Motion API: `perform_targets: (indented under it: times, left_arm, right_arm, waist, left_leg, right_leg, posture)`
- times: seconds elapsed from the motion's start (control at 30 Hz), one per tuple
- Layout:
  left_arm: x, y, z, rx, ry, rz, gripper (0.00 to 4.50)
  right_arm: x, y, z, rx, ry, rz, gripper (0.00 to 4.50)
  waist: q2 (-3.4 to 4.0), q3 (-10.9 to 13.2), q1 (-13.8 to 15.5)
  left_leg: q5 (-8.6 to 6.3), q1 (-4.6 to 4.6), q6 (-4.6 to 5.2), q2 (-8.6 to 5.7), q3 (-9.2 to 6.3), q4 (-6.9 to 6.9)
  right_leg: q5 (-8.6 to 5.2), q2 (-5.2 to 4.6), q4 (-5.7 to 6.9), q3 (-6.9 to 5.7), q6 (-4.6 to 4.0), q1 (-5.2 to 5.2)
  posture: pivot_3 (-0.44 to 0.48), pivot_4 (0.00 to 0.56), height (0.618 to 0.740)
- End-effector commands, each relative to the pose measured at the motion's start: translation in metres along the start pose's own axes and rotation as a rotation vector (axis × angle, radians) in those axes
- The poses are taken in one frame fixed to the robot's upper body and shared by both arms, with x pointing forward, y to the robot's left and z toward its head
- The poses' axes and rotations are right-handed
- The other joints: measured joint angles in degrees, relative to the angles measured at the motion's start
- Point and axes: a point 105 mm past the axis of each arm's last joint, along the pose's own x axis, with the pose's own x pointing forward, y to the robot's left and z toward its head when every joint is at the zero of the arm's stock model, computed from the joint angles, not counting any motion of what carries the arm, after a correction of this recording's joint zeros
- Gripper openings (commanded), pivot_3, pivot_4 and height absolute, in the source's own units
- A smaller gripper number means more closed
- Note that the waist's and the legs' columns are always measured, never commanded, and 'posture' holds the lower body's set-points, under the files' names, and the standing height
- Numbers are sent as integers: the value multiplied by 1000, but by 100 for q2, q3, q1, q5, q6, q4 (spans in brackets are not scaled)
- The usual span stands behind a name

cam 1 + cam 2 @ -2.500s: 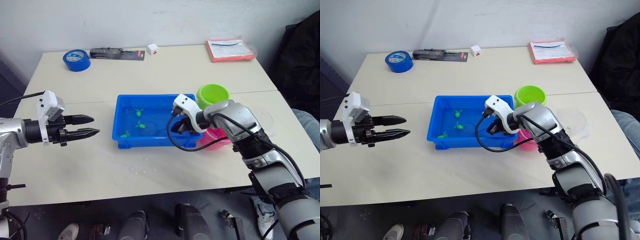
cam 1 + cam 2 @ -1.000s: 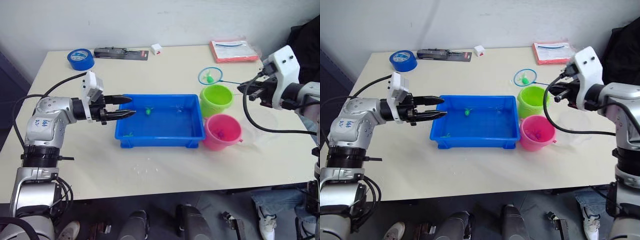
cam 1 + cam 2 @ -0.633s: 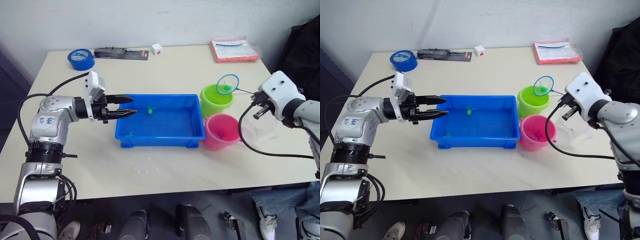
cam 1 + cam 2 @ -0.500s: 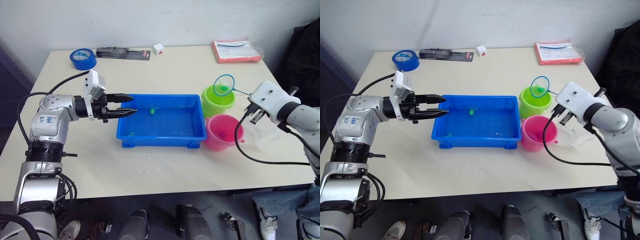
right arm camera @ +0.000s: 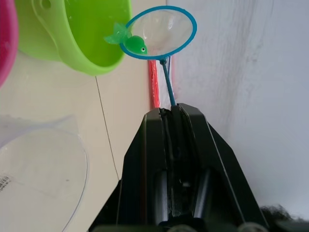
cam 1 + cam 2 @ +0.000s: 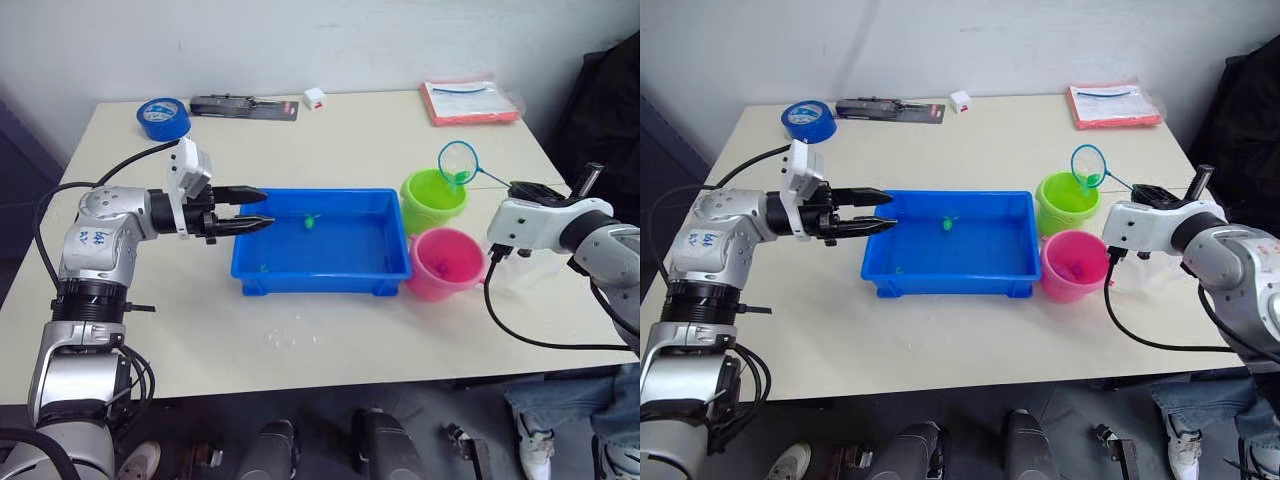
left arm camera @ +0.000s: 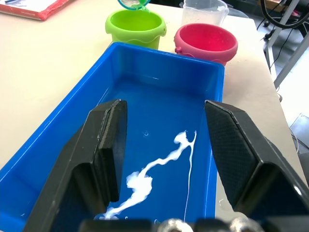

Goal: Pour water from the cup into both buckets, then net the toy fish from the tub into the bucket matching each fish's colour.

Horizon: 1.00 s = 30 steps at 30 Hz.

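Right gripper (image 5: 170,113) has its jaws clamped tight on the net's (image 5: 161,32) thin handle, the hoop tilted over the green bucket's (image 6: 433,199) far rim with a green fish (image 5: 131,43) sitting in it. Left gripper (image 7: 164,145) has its jaws spread wide, holding nothing, hovering over the tub's (image 6: 322,274) left end

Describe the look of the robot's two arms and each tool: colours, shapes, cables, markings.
Both arms are silver-grey metal with rounded joint housings and looping black cables. Each wrist carries a white boxy camera block. The left tool has two long, black, tapered fingers. The left arm bears small blue handwritten marks on its silver housing. The right tool is black too, with broad flat-sided fingers.
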Motion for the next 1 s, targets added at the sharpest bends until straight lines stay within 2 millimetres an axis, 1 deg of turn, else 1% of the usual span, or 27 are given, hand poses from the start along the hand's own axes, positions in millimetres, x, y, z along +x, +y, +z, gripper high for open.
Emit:
perform_targets:
  times: [0.03,0.2,0.3,0.53,0.73,1.0]
  left_arm:
    - [-1,1,8,33,-13,-3,2786]
    - [-1,1,9,34,-13,-3,2786]
    - [-1,1,9,34,-14,-2,2786]
    - [-3,1,8,33,-14,4,2786]
    - [-2,1,7,34,-16,2,2786]
    - [-2,0,6,33,-15,3,2786]
  right_arm:
    - [-1,-19,4,-152,-21,-80,799]
    - [1,-13,11,-247,-52,-82,799]
    - [1,-9,11,-296,-41,-94,799]
    - [-6,-5,10,-414,-32,-134,799]
    - [-12,11,12,-484,-52,-161,799]
    - [-13,8,13,-539,-28,-235,799]
  waist:
    - [0,0,-1]
    - [0,0,-2]
    - [0,0,3]
    - [0,0,1]
    - [0,0,3]
    - [0,0,0]
  left_leg:
    - [0,0,0,0,0,0]
    - [0,0,0,0,-1,0]
    - [0,0,0,-1,0,1]
    - [0,0,0,-1,1,1]
    - [0,0,0,-1,2,1]
    - [0,2,0,-1,4,2]
  right_leg:
    - [0,0,0,0,0,0]
    - [0,1,0,0,0,0]
    - [0,0,1,0,0,0]
    - [0,2,2,0,0,0]
    - [0,4,3,0,0,0]
    - [0,8,7,0,0,0]
  posture:
    - [0,150,737]
    - [0,150,737]
    - [0,150,737]
    - [0,150,737]
    - [0,150,737]
    - [0,150,737]
